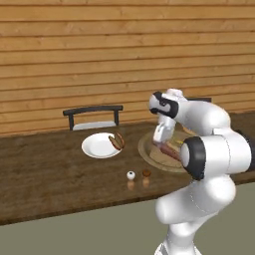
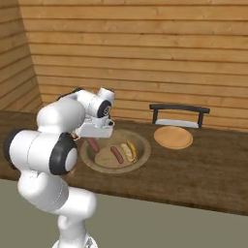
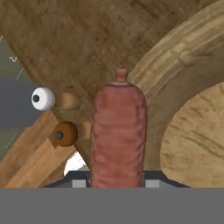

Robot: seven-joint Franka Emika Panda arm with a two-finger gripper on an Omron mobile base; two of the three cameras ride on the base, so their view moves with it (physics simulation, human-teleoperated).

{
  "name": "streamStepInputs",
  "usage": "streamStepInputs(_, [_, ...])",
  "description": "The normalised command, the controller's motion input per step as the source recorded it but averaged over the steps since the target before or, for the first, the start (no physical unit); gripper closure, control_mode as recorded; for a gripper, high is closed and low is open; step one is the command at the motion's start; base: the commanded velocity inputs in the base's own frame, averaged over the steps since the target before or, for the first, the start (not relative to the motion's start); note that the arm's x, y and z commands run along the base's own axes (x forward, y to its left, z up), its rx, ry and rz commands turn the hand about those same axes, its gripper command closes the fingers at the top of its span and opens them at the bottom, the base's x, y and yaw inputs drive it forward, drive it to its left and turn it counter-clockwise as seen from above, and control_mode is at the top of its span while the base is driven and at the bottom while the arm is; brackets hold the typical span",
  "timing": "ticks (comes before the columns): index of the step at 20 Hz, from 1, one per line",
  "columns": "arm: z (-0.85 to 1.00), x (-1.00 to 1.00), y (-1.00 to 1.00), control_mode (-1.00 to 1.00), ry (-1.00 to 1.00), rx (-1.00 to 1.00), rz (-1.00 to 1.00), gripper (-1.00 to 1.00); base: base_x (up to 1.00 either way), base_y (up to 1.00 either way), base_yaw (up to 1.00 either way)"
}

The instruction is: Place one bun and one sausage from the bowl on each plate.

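Observation:
My gripper (image 3: 116, 181) is shut on a reddish-brown sausage (image 3: 118, 131) that sticks out from between the fingers. In the right base view the gripper (image 2: 92, 135) holds this sausage (image 2: 93, 144) over the left rim of the tan bowl (image 2: 116, 169). Another sausage (image 2: 116, 154) and a bun (image 2: 130, 151) lie inside the bowl. In the left base view the gripper (image 1: 160, 144) is over the bowl (image 1: 144, 149), half hidden by my arm. To its left the white plate (image 1: 97, 148) carries a bun on its right side.
A white shaker (image 1: 130, 175) and a brown shaker (image 1: 146, 173) stand near the counter's front edge, in front of the bowl. A flat tan round dish (image 2: 173, 137) lies right of the bowl, before a dark chair (image 2: 179, 114). Another chair (image 1: 93, 117) stands behind the plate.

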Motion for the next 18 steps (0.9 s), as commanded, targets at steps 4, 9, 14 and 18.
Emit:
streamStepInputs(4, [1.0, -0.08, 1.0, -1.0, -0.53, -0.04, 0.0, 1.0, 0.0, 0.0, 0.0])
streamStepInputs(9, [0.28, 0.05, 1.0, -1.0, -0.61, -0.06, 0.0, 1.0, 0.0, 0.0, 0.0])
streamStepInputs(14, [0.0, 0.61, 1.0, -1.0, -0.07, -0.22, 0.03, 1.0, 0.0, 0.0, 0.0])
streamStepInputs(18, [-0.04, 0.88, 0.82, -1.0, 0.17, -0.19, 0.0, 1.0, 0.0, 0.0, 0.0])
